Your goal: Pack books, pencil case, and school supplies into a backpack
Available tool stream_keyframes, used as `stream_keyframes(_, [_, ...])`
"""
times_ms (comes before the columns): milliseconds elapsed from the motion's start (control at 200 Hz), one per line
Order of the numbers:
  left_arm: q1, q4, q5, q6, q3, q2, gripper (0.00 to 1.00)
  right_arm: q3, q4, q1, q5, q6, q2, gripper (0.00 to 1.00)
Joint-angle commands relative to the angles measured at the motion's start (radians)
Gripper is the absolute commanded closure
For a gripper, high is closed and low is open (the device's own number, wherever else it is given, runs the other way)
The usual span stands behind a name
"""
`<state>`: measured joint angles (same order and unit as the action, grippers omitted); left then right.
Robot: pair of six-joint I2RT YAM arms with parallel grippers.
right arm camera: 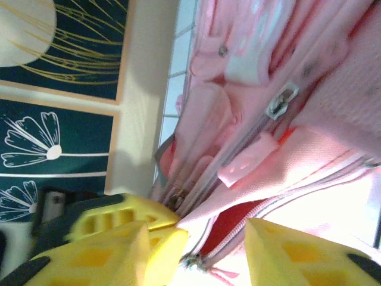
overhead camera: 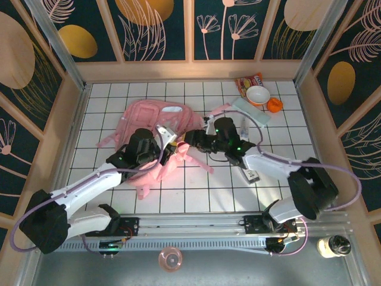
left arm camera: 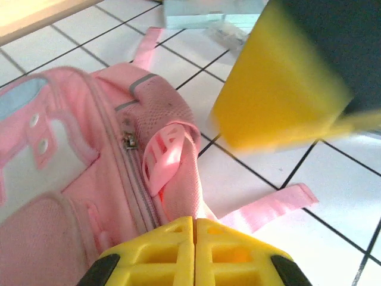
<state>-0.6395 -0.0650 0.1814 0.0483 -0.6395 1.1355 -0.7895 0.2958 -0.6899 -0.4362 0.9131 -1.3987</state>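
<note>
The pink backpack (overhead camera: 156, 117) lies on the tiled table left of centre. My left gripper (left arm camera: 194, 221) is shut on a fold of its pink fabric beside the zipper (left arm camera: 127, 142). My right gripper (right arm camera: 214, 238) is open, its jaws either side of the unzipped edge, where red lining (right arm camera: 229, 225) shows. From above, both grippers (overhead camera: 172, 143) (overhead camera: 189, 138) meet at the bag's right side. The mint pencil case (overhead camera: 250, 111) lies at the back right. A pale pen-like stick (overhead camera: 244, 126) and a small dark labelled item (overhead camera: 250, 175) lie by my right arm. The books are hidden.
A white bowl (overhead camera: 258, 95), a red-orange snack packet (overhead camera: 247, 80) and a small orange object (overhead camera: 274, 105) sit at the back right. Pink straps (overhead camera: 143, 187) trail toward the front. Wooden walls (overhead camera: 71, 125) enclose the table.
</note>
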Motion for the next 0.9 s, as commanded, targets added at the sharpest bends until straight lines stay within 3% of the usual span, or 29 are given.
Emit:
stream_keyframes(0, [0.01, -0.163, -0.027, -0.07, 0.048, -0.076, 1.0, 0.028, -0.174, 0.024, 0.141, -0.04, 0.054, 0.48])
stream_keyframes(150, [0.009, -0.31, 0.013, -0.162, 0.123, -0.119, 1.0, 0.062, -0.071, 0.008, 0.095, 0.047, -0.005, 0.37])
stream_keyframes(350, [0.009, -0.454, 0.031, -0.286, 0.189, -0.147, 1.0, 0.058, 0.066, -0.044, 0.074, 0.144, -0.103, 0.35])
stream_keyframes(696, [0.01, -0.525, 0.037, -0.351, 0.218, -0.19, 1.0, 0.055, 0.253, -0.079, 0.072, 0.267, -0.248, 0.34])
stream_keyframes(826, [0.009, -0.547, 0.044, -0.371, 0.219, -0.193, 1.0, 0.02, 0.277, -0.095, 0.082, 0.268, -0.298, 0.37])
stream_keyframes(876, [0.01, -0.548, 0.052, -0.378, 0.217, -0.192, 1.0, 0.002, 0.282, -0.093, 0.084, 0.261, -0.318, 0.44])
stream_keyframes(896, [0.01, -0.542, 0.052, -0.377, 0.215, -0.194, 1.0, -0.004, 0.28, -0.092, 0.087, 0.257, -0.324, 0.51])
